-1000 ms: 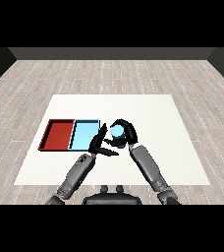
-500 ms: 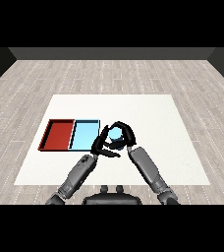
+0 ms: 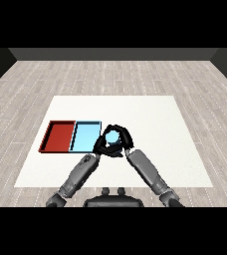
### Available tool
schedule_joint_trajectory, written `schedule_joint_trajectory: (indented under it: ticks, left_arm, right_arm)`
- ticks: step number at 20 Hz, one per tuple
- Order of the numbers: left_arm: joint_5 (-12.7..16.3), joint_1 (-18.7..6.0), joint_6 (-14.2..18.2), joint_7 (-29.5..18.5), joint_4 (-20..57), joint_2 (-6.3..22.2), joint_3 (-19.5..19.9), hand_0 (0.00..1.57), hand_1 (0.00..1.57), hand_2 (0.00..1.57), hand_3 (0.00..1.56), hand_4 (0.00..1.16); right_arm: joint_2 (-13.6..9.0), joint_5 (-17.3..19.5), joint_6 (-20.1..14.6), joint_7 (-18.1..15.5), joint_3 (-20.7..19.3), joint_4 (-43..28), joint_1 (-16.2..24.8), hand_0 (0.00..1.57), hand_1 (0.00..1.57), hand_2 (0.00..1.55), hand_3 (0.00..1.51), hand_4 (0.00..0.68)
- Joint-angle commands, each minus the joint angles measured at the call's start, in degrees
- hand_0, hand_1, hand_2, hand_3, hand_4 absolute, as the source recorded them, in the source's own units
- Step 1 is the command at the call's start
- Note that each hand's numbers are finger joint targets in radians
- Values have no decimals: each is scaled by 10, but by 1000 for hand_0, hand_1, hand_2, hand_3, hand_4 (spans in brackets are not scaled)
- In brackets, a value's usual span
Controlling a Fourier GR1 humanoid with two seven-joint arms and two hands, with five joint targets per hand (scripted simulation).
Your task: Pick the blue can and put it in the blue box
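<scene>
My right hand (image 3: pixel 124 145) is curled round the blue can (image 3: pixel 113 136), whose light blue top shows between the fingers. The can is held upright just past the right edge of the light blue tray (image 3: pixel 85 136), over the white table. The left hand (image 3: pixel 100 146) sits close beside the can's left, at the tray's near right corner, partly overlapped by the right hand; its fingers look relaxed. The can's lower body is hidden by the fingers.
A red tray (image 3: pixel 59 136) lies against the blue tray's left side. Both trays hold nothing. The white table (image 3: pixel 155 119) stretches to the right and far side, with grey plank floor around it.
The right hand has carried the can a little left and nearer, closing on the blue tray's right edge. The left hand has shifted slightly right, now tucked against the right hand.
</scene>
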Motion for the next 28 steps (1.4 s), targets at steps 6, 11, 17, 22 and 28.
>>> schedule_joint_trajectory:
  ticks: [6, 11, 17, 22, 28]
  left_arm:
    - [-24, -38, 53, 43, 2, -4, -8, 0, 0, 0, 0, 108]
    - [-45, -40, 121, 53, 28, -3, -55, 0, 0, 0, 0, 0]
    - [-63, -100, 137, 57, 55, -3, -59, 0, 0, 0, 0, 206]
    - [-34, -64, 139, 13, 61, -2, -43, 776, 776, 789, 205, 641]
    - [-17, -63, 182, 42, 34, -3, -59, 829, 829, 859, 570, 641]
  right_arm:
    - [1, -28, -13, 11, 25, 0, -21, 1485, 1485, 1468, 1407, 536]
    - [1, -28, 10, 20, 15, -26, -7, 1490, 1490, 1460, 1408, 571]
    - [0, -42, 3, 11, 10, 26, -48, 1475, 1475, 1457, 1399, 559]
    - [0, -76, -22, -33, 43, 50, -51, 1483, 1483, 1461, 1408, 587]
    - [0, -32, -13, -4, 36, -14, -16, 1468, 1468, 1452, 1403, 576]
